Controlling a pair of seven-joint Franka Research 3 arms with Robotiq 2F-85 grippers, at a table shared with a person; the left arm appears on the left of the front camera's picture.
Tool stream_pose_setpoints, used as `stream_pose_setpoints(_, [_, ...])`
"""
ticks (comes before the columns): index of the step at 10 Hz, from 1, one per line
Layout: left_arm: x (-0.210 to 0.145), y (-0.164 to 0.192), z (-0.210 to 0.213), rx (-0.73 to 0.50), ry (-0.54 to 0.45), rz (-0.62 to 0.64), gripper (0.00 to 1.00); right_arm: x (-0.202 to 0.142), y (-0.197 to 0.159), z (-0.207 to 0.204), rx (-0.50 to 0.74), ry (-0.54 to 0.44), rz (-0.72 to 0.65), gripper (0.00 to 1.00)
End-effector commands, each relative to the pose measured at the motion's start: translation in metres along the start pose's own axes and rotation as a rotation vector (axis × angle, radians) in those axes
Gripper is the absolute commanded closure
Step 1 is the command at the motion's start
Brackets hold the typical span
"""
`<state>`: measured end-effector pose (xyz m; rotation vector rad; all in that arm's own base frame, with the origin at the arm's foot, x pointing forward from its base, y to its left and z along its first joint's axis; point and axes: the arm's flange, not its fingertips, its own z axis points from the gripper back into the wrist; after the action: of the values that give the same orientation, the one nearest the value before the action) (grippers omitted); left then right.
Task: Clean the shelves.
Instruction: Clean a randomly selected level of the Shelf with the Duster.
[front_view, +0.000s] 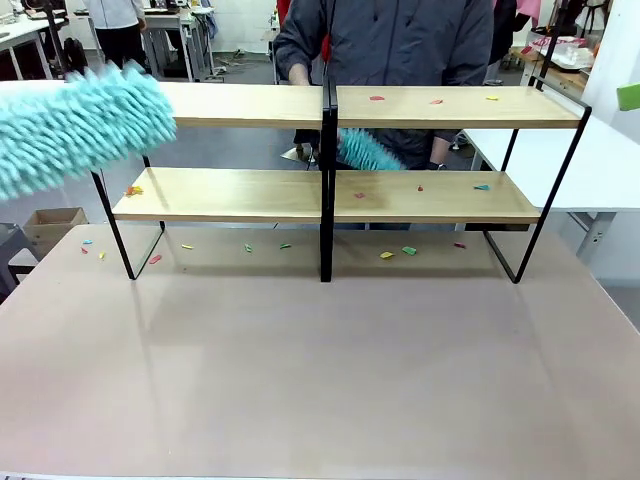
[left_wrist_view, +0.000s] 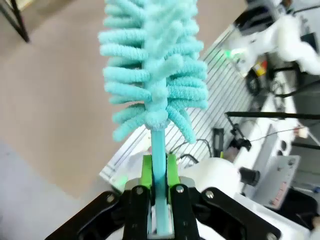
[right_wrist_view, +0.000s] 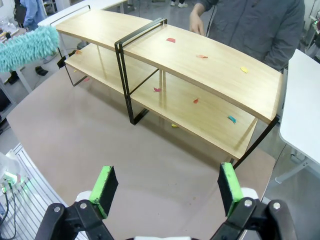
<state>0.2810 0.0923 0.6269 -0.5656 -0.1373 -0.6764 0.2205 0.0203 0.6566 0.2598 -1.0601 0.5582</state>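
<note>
My left hand clamps the turquoise duster by its handle; my right hand stands spread, empty, shelves ahead of it.

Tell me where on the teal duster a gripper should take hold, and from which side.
Grip the duster by its thin bare handle, coming from the handle's end along its length. The head is wide and soft; the handle is slim and straight, fitting between the pads. The left gripper is shut on it so.

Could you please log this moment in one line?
left gripper shut on duster; right gripper open; scraps on shelves; person behind
</note>
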Motion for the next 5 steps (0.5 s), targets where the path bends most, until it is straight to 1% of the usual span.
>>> stream_pose_setpoints(1, [0.02, -0.015, -0.026, 0.101, 0.05, 0.066, 0.88, 0.0, 0.0, 0.001, 0.001, 0.0, -0.001, 0.0])
stream_pose_setpoints(2, [0.034, -0.022, -0.039, 0.156, 0.053, 0.098, 0.88, 0.0, 0.0, 0.001, 0.001, 0.0, -0.001, 0.0])
stream_pose_setpoints(3, [0.049, -0.027, -0.056, 0.185, 0.08, 0.124, 0.88, 0.0, 0.0, 0.001, 0.001, 0.0, -0.001, 0.0])
stream_pose_setpoints(4, [0.062, -0.024, -0.07, 0.223, 0.08, 0.173, 0.88, 0.0, 0.0, 0.001, 0.001, 0.0, -0.001, 0.0])
stream_pose_setpoints(5, [0.072, -0.023, -0.081, 0.221, 0.087, 0.187, 0.88, 0.0, 0.0, 0.001, 0.001, 0.0, -0.001, 0.0])
